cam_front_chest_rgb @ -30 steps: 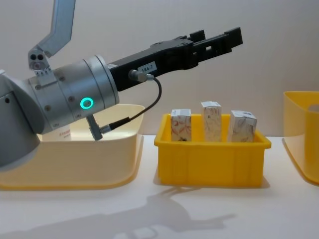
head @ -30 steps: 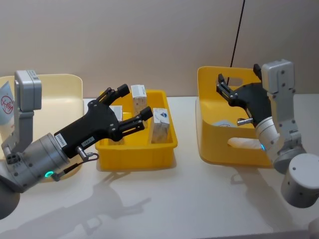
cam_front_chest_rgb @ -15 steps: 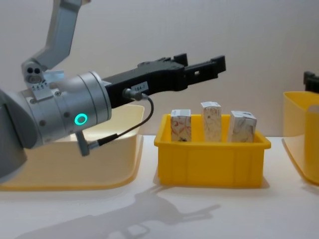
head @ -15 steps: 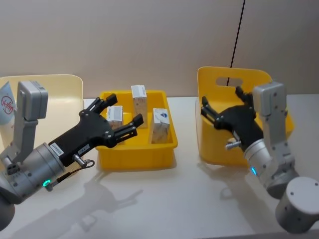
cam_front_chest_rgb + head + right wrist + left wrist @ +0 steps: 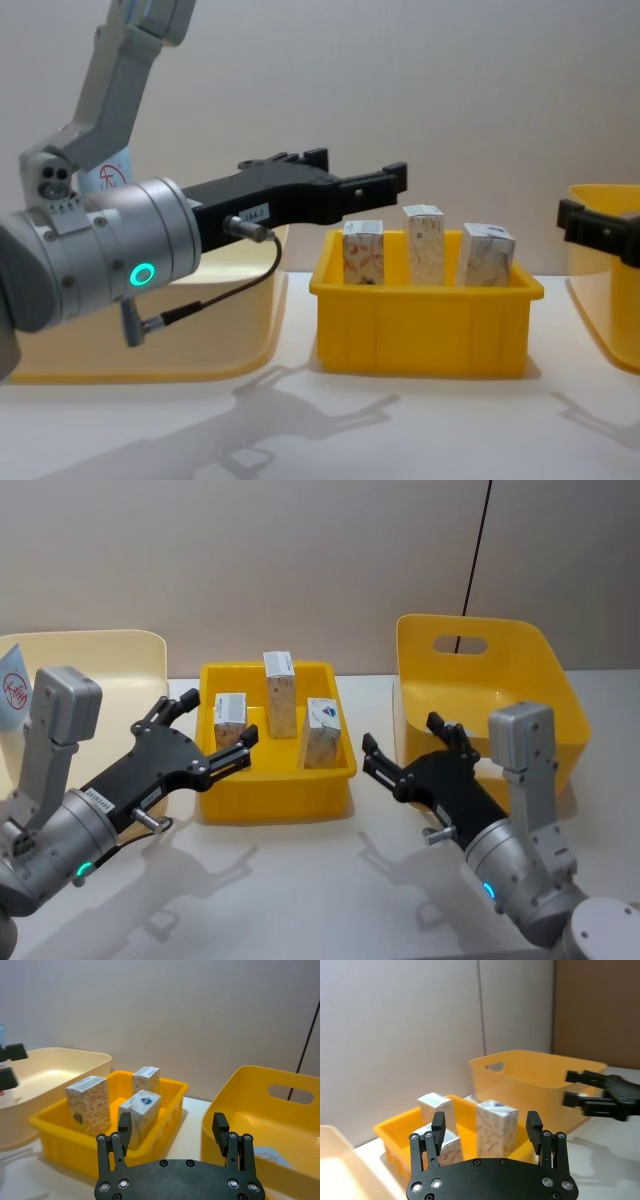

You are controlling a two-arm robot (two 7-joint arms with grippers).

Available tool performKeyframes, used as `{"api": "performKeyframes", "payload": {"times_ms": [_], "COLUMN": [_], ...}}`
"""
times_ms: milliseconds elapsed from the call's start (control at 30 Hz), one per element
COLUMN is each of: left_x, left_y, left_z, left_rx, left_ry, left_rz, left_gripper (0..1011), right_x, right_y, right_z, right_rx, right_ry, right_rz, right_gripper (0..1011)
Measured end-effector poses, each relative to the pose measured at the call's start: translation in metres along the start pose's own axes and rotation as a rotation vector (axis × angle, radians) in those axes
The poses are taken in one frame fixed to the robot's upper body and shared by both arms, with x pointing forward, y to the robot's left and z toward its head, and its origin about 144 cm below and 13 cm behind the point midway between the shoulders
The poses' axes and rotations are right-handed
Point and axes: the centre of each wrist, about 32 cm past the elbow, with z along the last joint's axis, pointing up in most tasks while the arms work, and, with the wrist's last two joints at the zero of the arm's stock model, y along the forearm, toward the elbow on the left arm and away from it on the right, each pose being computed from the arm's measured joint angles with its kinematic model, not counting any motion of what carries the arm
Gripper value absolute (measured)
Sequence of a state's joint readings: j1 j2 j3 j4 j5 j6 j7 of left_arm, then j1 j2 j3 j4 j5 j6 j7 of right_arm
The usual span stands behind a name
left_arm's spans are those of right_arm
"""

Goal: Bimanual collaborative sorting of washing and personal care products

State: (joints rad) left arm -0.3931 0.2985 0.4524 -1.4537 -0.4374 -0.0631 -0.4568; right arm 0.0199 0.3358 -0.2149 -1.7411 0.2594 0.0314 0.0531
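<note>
Left gripper (image 5: pixel 221 716) and right gripper (image 5: pixel 400 743) spread, empty; tube (image 5: pixel 12 687) cut off at edge.

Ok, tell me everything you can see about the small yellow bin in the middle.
The small yellow bin is a shallow rectangular tray of glossy plastic with a flared rim, sitting flat on the white table between the cream bin and the larger yellow bin. Three white marbled cartons stand upright inside it. The open left gripper hovers above its left side, the open right gripper off its right; neither touches it.
</note>
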Motion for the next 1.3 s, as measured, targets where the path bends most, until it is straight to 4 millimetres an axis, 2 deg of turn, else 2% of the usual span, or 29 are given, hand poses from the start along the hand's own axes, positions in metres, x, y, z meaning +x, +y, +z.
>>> {"api": "performKeyframes", "payload": {"times_ms": [233, 800, 1300], "left_x": [-0.006, -0.022, -0.032], "left_y": [0.008, 0.028, 0.039], "left_z": [-0.002, -0.004, -0.005], "left_rx": [0.038, 0.112, 0.146], "left_ry": [-0.039, -0.145, -0.219], "left_rz": [0.078, 0.267, 0.382], "left_gripper": [1003, 1002, 1003], "right_x": [-0.008, -0.009, -0.010], "right_y": [-0.008, -0.009, 0.000], "right_z": [-0.003, -0.003, 0.001], "right_rx": [-0.011, -0.013, -0.031], "right_ry": [0.034, 0.038, 0.028], "right_rz": [0.031, 0.034, 0.078], "right_gripper": [1001, 1001, 1001]}}
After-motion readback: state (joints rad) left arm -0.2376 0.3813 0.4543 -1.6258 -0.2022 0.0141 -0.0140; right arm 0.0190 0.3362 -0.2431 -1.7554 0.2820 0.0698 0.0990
